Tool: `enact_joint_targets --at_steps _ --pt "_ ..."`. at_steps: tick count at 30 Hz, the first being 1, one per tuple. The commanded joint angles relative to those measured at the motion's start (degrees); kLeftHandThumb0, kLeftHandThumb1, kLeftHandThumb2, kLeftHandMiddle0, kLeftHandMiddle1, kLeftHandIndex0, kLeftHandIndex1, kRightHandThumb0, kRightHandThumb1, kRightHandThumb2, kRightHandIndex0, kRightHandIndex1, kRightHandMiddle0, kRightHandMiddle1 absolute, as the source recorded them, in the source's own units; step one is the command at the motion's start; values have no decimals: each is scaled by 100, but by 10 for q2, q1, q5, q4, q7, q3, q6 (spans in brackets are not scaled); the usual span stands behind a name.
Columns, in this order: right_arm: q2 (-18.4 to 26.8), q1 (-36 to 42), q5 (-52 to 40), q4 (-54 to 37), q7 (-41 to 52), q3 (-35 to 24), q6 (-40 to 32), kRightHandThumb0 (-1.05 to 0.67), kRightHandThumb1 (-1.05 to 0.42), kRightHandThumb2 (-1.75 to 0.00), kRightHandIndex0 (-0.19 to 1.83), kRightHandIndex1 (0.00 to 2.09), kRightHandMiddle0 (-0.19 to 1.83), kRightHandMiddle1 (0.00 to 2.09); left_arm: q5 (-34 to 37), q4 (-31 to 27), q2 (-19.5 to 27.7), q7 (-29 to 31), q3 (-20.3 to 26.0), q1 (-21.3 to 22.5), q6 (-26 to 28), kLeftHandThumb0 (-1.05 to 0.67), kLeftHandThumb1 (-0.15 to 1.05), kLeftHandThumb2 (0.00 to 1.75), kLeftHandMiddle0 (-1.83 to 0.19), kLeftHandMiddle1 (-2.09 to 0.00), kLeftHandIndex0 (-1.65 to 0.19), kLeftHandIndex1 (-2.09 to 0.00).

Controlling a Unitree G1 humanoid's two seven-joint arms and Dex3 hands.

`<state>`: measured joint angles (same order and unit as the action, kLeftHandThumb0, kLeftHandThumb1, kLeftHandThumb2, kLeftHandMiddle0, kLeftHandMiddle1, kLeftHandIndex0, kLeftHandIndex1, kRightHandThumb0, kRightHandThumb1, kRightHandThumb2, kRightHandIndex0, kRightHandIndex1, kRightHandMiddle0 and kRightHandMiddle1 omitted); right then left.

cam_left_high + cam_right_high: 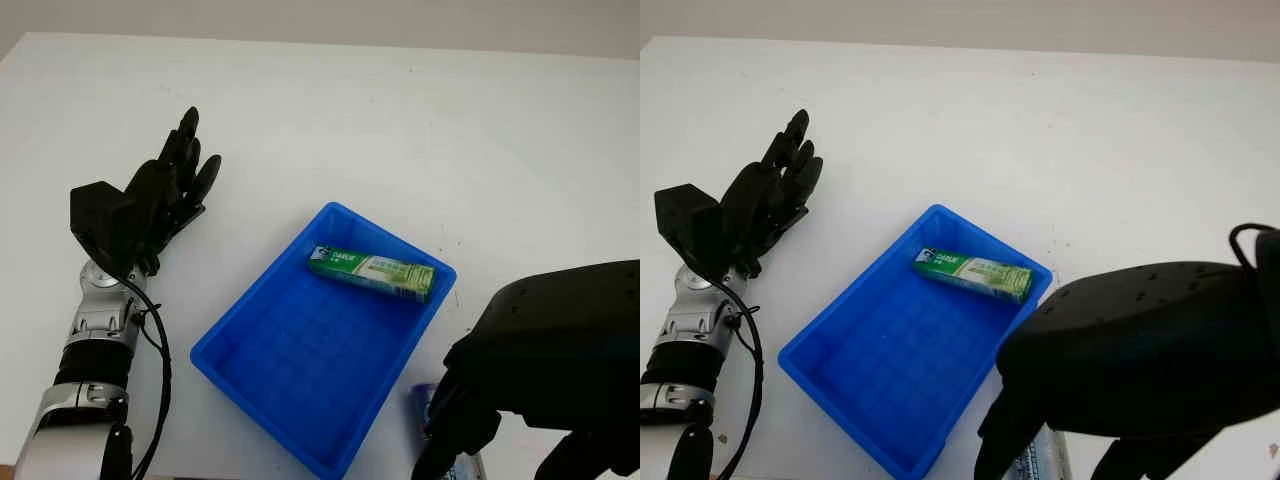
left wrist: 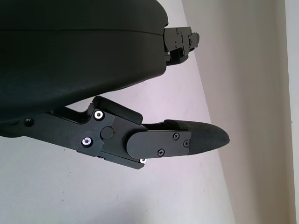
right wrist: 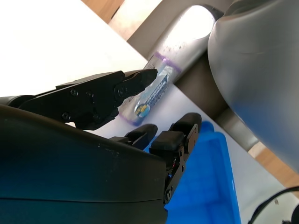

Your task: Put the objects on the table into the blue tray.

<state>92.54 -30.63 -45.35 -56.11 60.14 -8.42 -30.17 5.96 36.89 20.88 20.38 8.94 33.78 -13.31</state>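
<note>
blue tray [image 1: 240,362], green-white box [image 1: 372,272], black hands

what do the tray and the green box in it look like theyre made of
Tray: likely molded plastic, uniform blue, with a faint grid on its floor and a soft sheen. Green box: looks like printed cardboard, sharp straight edges and glossy green-and-white print, though thin plastic can't be ruled out. Left hand is open over the table; right hand hovers by the tray's near corner.

Left hand [image 1: 168,190] raised open at the far left; right hand [image 1: 1120,375] lowered, open, at the near right.
</note>
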Motion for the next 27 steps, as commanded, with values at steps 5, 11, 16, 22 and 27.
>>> enact_joint_targets --at_steps 5,11,16,22,27 --pt "15 -20 11 -19 12 43 -28 -6 -87 -4 24 1 51 2 3 8 9 5 4 14 -6 -69 105 44 16 -6 11 -6" --pt "-7 24 67 -39 -8 61 -20 1 -94 -6 20 4 34 6 6 17 10 12 6 20 -12 -69 105 43 16 -5 12 -5" --pt "-11 102 135 -39 -31 51 33 4 -94 -6 26 7 47 9 6 29 13 19 8 23 -22 -68 105 44 17 -5 12 -5" --pt "-33 205 250 -39 -44 36 104 3 -88 -4 33 8 54 5 10 31 13 20 12 23 -20 -69 105 43 17 -5 12 -5" --pt "-70 277 333 -39 -50 31 124 4 -88 -5 36 8 59 8 13 30 14 23 14 21 -21 -69 105 43 16 -5 11 -6"
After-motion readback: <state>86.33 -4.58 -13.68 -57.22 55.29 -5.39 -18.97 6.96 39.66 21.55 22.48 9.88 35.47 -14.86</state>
